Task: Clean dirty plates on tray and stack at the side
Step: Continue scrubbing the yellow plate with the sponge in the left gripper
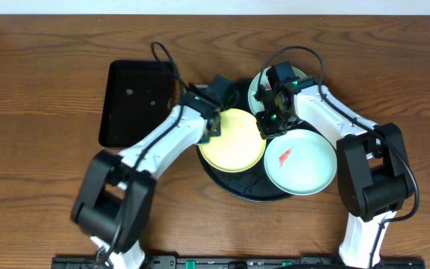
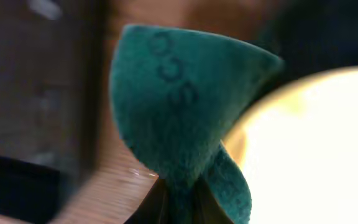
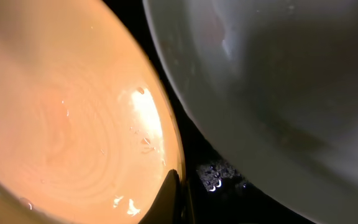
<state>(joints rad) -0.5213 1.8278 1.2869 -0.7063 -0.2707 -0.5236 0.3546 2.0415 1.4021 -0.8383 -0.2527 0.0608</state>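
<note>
The round black tray holds a pale yellow plate, a mint-blue plate with a red smear and a second mint-blue plate at the back, mostly under my right arm. My left gripper is shut on a green scouring pad, at the yellow plate's left edge. My right gripper is pinched on the yellow plate's right rim. One of its fingers lies inside the rim. A mint-blue plate sits just beyond.
A smaller rectangular black tray lies on the wooden table left of the round tray. It shows blurred in the left wrist view. Wet black tray surface shows between the two plates.
</note>
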